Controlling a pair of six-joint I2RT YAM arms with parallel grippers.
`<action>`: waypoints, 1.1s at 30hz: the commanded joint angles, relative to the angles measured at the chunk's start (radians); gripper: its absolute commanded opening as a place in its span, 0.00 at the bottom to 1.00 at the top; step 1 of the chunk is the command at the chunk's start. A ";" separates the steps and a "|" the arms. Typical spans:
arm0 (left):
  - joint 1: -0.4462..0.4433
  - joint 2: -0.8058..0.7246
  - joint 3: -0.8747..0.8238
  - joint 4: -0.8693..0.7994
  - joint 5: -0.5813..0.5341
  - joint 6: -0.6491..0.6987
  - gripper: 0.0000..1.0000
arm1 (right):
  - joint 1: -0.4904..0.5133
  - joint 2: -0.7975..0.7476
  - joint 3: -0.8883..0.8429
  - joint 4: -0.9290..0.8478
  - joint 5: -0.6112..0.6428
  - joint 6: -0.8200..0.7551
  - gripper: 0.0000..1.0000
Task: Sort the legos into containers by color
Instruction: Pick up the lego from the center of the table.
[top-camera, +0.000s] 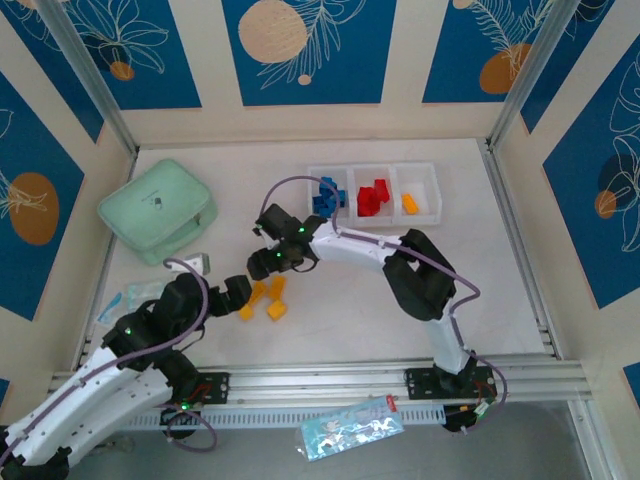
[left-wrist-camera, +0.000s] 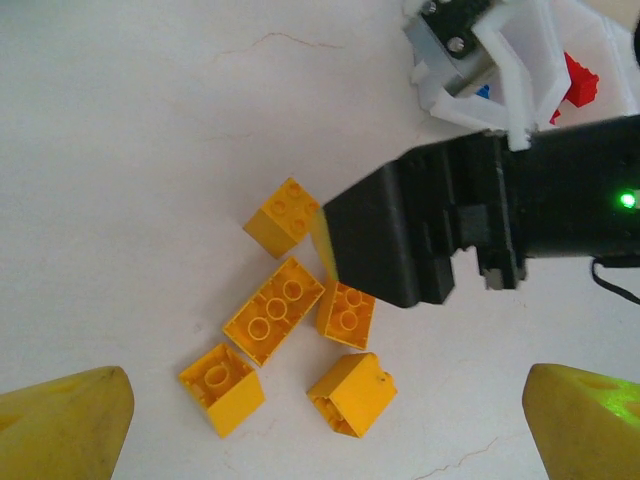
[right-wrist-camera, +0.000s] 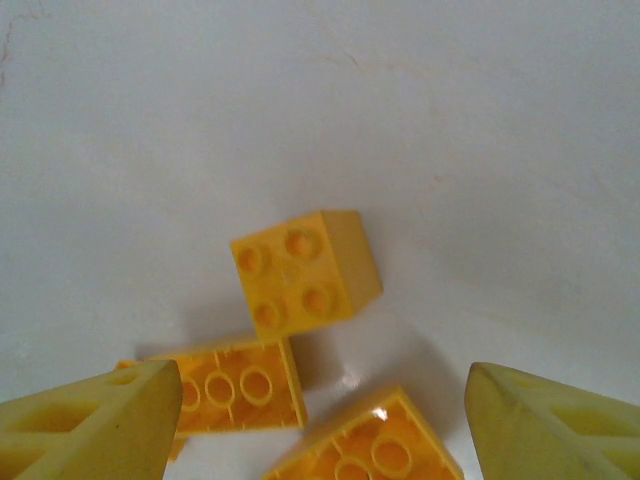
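Note:
Several yellow legos (top-camera: 265, 298) lie loose on the white table left of centre. My right gripper (top-camera: 264, 263) hangs open just above them; its yellow fingers (right-wrist-camera: 90, 425) flank a studs-up brick (right-wrist-camera: 305, 268) and two upside-down bricks (right-wrist-camera: 235, 385), touching none. My left gripper (top-camera: 237, 292) is open at the cluster's left, and the bricks (left-wrist-camera: 273, 323) lie between and ahead of its fingertips (left-wrist-camera: 70, 420). The black right gripper body (left-wrist-camera: 400, 240) overhangs the pile. The containers form a white tray (top-camera: 432, 178) holding blue legos (top-camera: 327, 197), red legos (top-camera: 373, 198) and an orange one (top-camera: 409, 203).
A mint green zip case (top-camera: 158, 212) sits at the back left. A small white object (top-camera: 197, 263) and a clear packet (top-camera: 125, 297) lie near the left arm. Another plastic packet (top-camera: 352, 428) rests on the front rail. Walls and metal posts ring the table.

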 joint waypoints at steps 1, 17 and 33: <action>0.011 -0.017 0.002 -0.046 -0.027 -0.024 0.99 | 0.010 0.071 0.081 -0.066 0.024 -0.061 0.75; 0.011 -0.005 -0.005 -0.025 -0.029 -0.025 0.99 | 0.012 0.219 0.287 -0.178 0.092 -0.136 0.49; 0.013 0.082 0.043 0.036 0.029 0.030 0.99 | -0.044 -0.050 0.110 -0.185 0.108 -0.069 0.31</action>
